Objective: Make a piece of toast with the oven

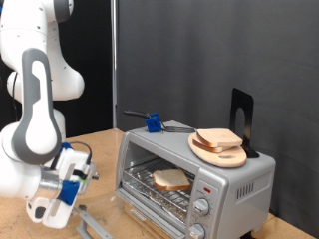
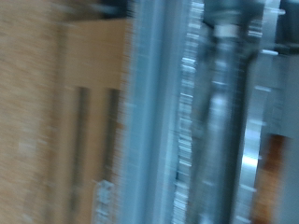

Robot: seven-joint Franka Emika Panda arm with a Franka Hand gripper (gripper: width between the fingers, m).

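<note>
Wooden table, light brown, across lower frame. Silver-grey oven sits on it, lower right of the exterior view, door dropped open. The door's grey metal handle is at bottom centre-left.

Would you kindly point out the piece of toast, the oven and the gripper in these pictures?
piece of toast (image 1: 170, 179), exterior view, middle of the slice lying on the rack inside.
oven (image 1: 231, 181), exterior view, silver top corner of its casing above the knobs.
gripper (image 1: 84, 170), exterior view, between its fingertips, beside the open door.
</note>
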